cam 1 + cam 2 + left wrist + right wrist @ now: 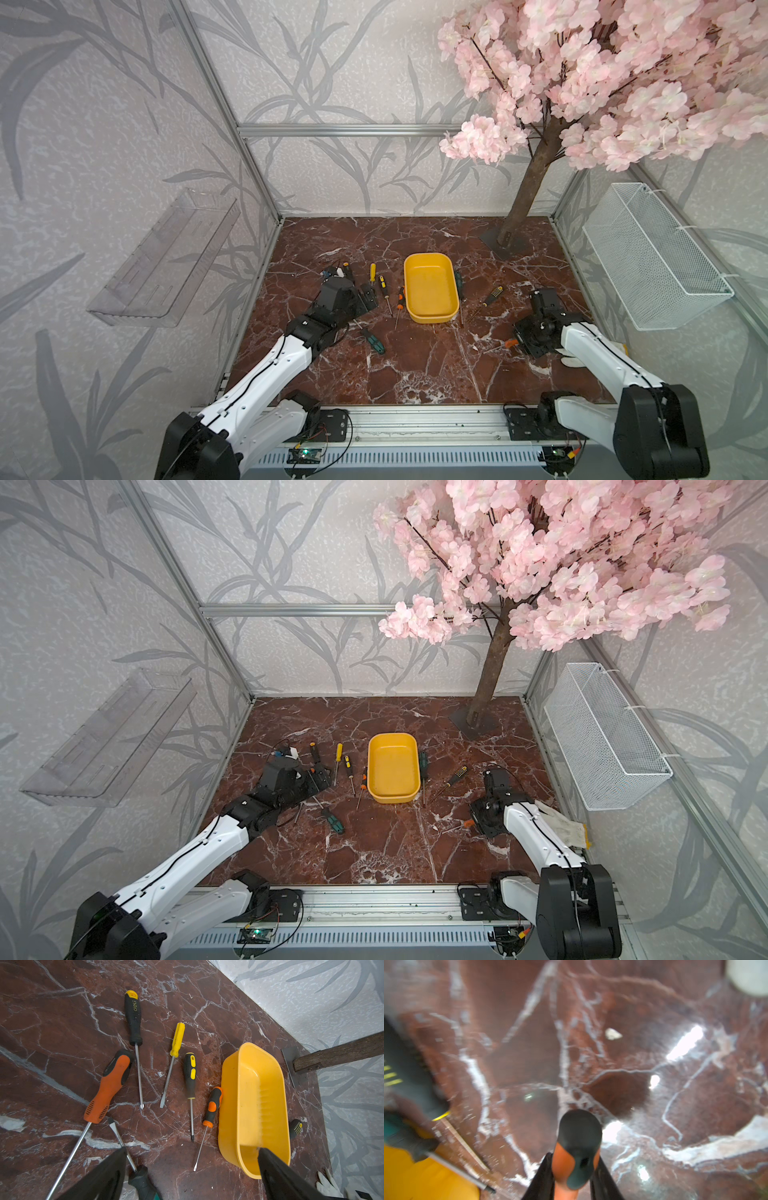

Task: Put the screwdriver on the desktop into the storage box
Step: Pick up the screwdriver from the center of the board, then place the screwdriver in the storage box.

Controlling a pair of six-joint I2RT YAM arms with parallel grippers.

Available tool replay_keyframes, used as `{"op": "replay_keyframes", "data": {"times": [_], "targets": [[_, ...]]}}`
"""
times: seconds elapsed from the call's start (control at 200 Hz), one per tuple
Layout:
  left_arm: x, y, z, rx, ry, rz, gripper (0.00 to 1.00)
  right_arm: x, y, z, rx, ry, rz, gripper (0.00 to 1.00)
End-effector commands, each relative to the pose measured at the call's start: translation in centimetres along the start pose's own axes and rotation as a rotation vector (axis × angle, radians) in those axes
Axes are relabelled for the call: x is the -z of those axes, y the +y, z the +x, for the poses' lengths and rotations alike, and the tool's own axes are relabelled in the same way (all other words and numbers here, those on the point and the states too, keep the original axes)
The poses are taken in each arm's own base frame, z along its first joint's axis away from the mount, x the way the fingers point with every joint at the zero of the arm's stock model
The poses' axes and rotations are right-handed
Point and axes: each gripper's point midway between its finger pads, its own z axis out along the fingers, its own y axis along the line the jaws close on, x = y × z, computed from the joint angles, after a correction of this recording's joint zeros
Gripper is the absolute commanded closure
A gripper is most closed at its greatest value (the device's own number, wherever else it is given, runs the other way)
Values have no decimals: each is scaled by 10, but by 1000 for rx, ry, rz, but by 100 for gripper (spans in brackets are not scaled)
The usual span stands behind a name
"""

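- In both top views the step in hand is the pick-up. The right gripper (523,345) is closed on the orange handle of the gripped screwdriver (510,343), low over the desktop (415,374), to the robot's right of the storage box (428,257) and nearer the robot. I cannot tell whether the tool is off the surface.
- In a top view the left gripper (318,776) hangs spread wide and holds nothing, to the robot's left of the storage box (392,736).
- Count from a top view: 1 storage box, empty, and 8 screwdrivers showing. That is 5 left of the box, 2 right of it and 1 in the grip.
- In the left wrist view the left gripper (191,1148) has its jaws far apart and empty.
- On this side of the storage box (230,1076) lie 6:
  - large orange screwdriver (110,1084)
  - black deli screwdriver (133,1018)
  - yellow screwdriver (176,1041)
  - black-and-yellow screwdriver (190,1074)
  - small orange screwdriver (214,1103), its handle against the box wall
  - green screwdriver (143,1182)
- A dotted handle (296,1128) peeps past the box's far wall. I judge 9 screwdrivers in all.
- The right wrist view is blurred. The right gripper (574,1157) is pressed tight on both sides of the gripped screwdriver (577,1147). A teal handle (396,1132) lies beside a corner of the storage box (425,1180).
- Next move, as I judge it: lift clear, carry over the box rim, turn the tool along the box's long side, then release.
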Motion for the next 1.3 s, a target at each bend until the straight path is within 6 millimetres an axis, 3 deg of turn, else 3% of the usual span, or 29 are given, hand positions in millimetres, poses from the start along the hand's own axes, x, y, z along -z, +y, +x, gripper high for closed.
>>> {"op": "replay_keyframes", "data": {"times": [0.0,0.34,0.66,0.675,0.75,0.98,1.295], "targets": [[4,-1,-8,-20,-25,-18,0,23,30,-4,127,-40,-42,81],[10,6,-12,-15,-37,-52,0,51,129,22,451,-51,-116,81],[19,21,-8,21,-39,-67,0,52,225,67,745,-49,-120,81],[19,21,-8,24,-40,-67,0,44,226,69,757,-40,-102,81],[22,24,-8,36,-43,-64,0,40,243,78,799,-30,-101,81],[29,30,-7,51,-46,-69,0,16,278,104,948,-10,-54,81],[33,32,-7,65,-46,-64,0,-23,298,138,1093,34,6,81]]}}
